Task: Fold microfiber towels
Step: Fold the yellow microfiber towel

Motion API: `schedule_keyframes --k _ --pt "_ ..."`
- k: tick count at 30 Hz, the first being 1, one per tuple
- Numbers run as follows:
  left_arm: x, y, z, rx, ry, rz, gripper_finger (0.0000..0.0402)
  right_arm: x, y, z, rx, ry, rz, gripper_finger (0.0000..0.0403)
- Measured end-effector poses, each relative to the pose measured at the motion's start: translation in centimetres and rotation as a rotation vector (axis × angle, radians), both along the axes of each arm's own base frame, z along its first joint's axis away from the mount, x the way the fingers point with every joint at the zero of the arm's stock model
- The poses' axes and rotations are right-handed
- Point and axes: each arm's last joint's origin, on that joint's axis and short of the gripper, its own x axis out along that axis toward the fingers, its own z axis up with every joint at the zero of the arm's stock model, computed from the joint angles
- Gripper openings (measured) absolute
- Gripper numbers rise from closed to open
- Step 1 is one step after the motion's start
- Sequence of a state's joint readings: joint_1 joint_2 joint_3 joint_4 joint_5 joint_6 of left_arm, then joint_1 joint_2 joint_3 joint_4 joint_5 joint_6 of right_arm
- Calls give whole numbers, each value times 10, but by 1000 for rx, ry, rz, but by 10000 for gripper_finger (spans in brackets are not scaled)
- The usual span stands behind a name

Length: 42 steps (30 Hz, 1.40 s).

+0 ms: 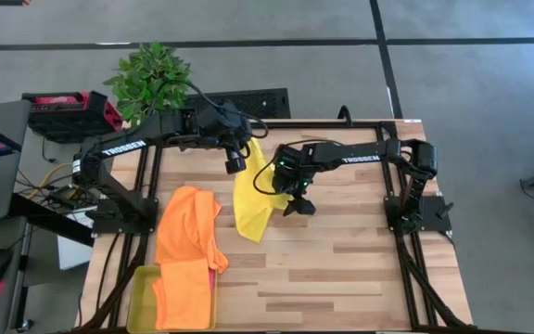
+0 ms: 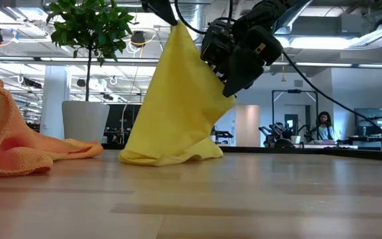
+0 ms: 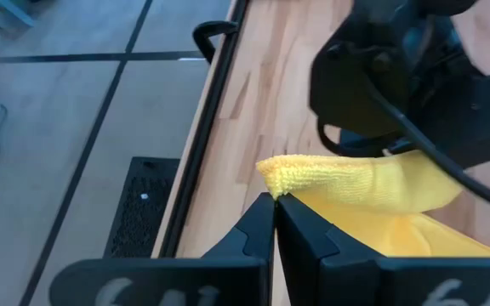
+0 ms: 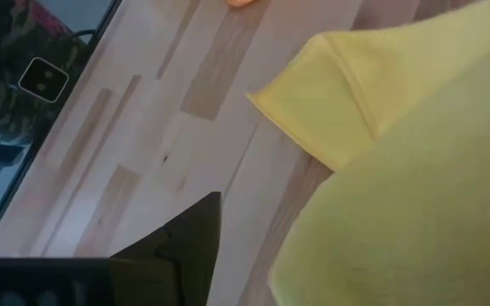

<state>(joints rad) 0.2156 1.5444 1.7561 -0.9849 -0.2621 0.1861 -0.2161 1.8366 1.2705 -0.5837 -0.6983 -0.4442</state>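
Left pincer point(image 3: 275, 201) clamped shut on a corner of the yellow towel point(image 1: 251, 202), holding it up above the far middle of the surface point(image 1: 341, 269). Towel hanging down in a cone, its lower edge bunched on the wood. Right pincer point(image 1: 299, 206) just right of the hanging cloth, fingers spread apart with the towel's edge reaching in between them. Orange towels point(image 1: 188, 237) heaped at the near left, one draped into the yellow-green tray point(image 1: 142, 301). Potted plant point(image 1: 151, 79) beyond the far left edge.
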Motion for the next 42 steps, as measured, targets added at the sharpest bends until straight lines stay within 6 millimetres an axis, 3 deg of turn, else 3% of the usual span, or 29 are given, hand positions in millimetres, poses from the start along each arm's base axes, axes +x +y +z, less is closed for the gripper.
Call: schedule_keyframes --k 7,16,25,35,42 --pt "0 0 0 5 6 12 0 2 -2 0 -46 -11 -28 161" --pt "-2 1 -2 24 36 39 0 -11 -8 4 -37 92 -70 13" --pt "-9 0 -6 -15 85 104 0 -50 -14 60 -236 112 -235 6" --pt "-13 1 -8 -50 67 242 0 -115 -21 136 -510 -42 -539 5" --pt "-8 5 -1 10 -40 339 0 -145 -30 161 -628 -111 -711 6"
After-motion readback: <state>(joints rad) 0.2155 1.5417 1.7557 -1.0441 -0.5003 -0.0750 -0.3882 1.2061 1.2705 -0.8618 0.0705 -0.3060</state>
